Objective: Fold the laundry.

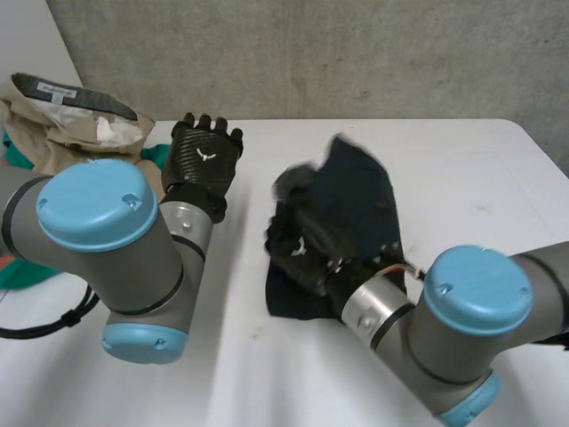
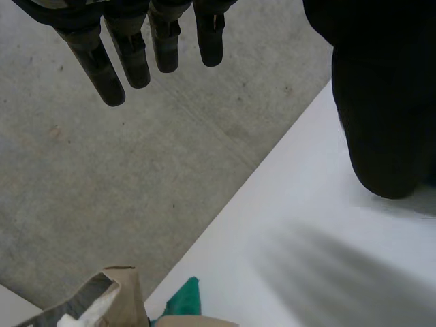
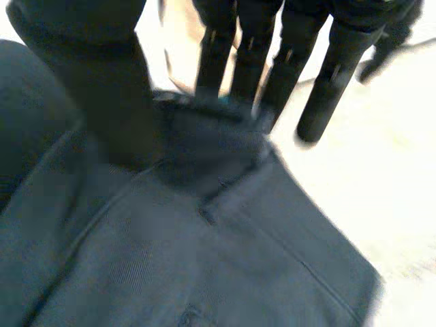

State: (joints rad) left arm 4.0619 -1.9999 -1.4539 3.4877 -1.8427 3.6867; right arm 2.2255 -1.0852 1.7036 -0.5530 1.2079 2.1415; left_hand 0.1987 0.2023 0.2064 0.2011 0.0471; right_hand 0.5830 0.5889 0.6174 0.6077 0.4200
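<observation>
1. Laundry in hand is a dark garment, lying rumpled on the white counter right of the middle, with its far edge lifted and blurred.
2. The right robot hand is moving above the garment's near left part. In the wrist view its straight fingers and thumb seem to pinch a raised ridge of cloth between them, though blur makes this hard to confirm.
3. The left robot hand hangs above the counter near the far edge, fingers straight and spread, holding nothing.
4. To fold well, I would take only the top layer in the pinch, carry it low and evenly across, and bring the free hand down to pin the opposite edge so the cloth does not drag.
5. The fabric looks matte, finely woven and limp, so it should crease easily but slide on the smooth counter.
6. A beige pile with some teal cloth waits at the far left corner.
</observation>
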